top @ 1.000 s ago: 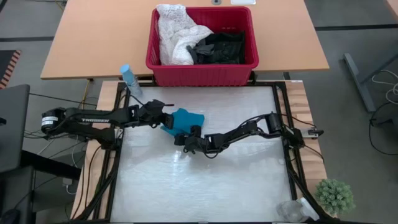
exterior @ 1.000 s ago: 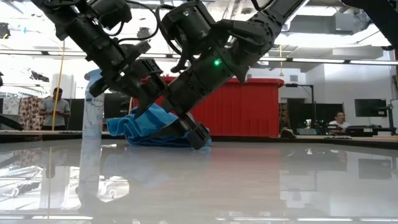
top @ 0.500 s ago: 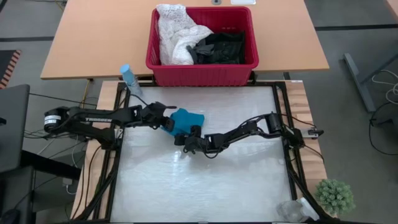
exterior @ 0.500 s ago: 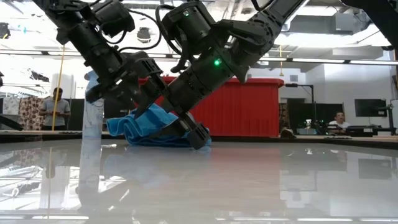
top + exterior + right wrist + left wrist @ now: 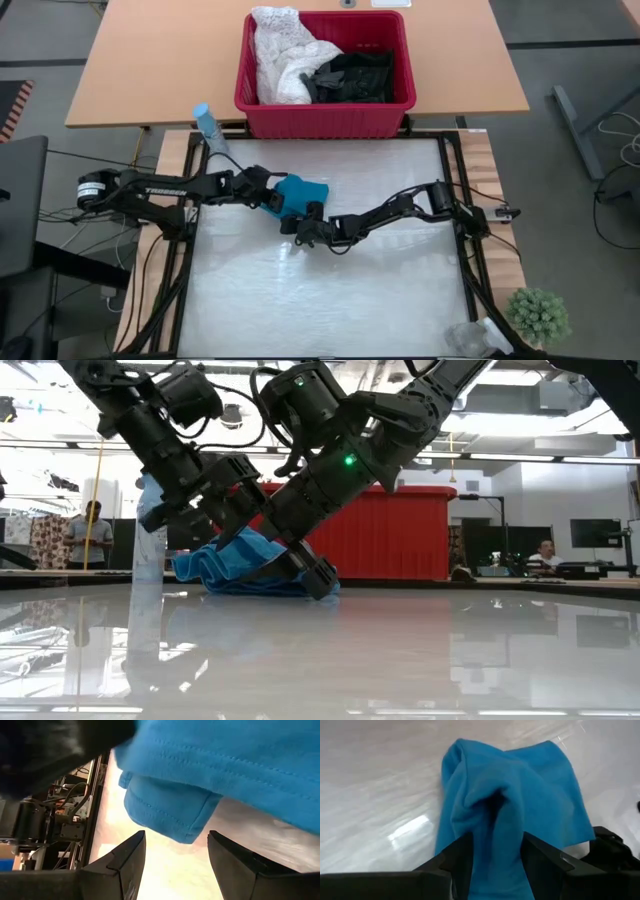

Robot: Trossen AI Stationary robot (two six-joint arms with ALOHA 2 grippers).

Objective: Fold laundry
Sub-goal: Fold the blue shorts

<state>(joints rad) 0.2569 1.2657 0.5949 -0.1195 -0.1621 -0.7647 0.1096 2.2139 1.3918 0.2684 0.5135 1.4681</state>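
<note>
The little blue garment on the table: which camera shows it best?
The left wrist view: the blue garment fills the middle of the picture, folds plain. The high view shows it small between both arms, the low view only edge-on, the right wrist view just a hem.

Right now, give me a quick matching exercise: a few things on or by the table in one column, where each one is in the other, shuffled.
1. teal garment
2. white lacy garment
3. red basket
4. small plant

A. inside the basket
B. on the wooden table behind the work surface
C. between the two grippers
D. off the work surface's near right corner

Pairs: 1-C, 2-A, 3-B, 4-D
</note>
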